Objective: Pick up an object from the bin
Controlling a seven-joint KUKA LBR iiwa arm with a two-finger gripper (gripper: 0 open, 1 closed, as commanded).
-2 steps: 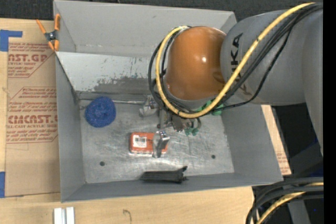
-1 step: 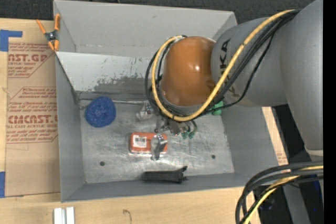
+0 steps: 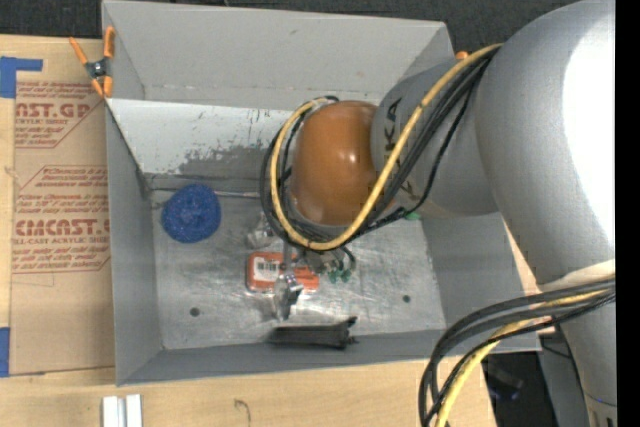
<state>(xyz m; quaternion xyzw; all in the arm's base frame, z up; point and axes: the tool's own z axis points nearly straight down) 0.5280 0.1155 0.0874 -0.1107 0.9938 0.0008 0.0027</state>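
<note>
Hand [image 3: 288, 287] is low in the front middle of the bin [image 3: 135, 315], under the arm's orange cover [image 3: 335, 165]. Apart or together: cannot tell (wrist and cables hide it). It sits on or just above a small orange-and-white item [image 3: 262, 270] lying flat on the bin floor; contact cannot be confirmed. A green bit [image 3: 343, 269] lies just to that item's right. A black bar [image 3: 311, 335] lies near, along the front wall. A blue ball [image 3: 191, 213] sits well apart, to the left.

Step, by judgement: at the grasp point, nothing lifted yet. The next move calls for a firm close on the orange-and-white item, then a straight lift clear of the black bar and the walls.
</note>
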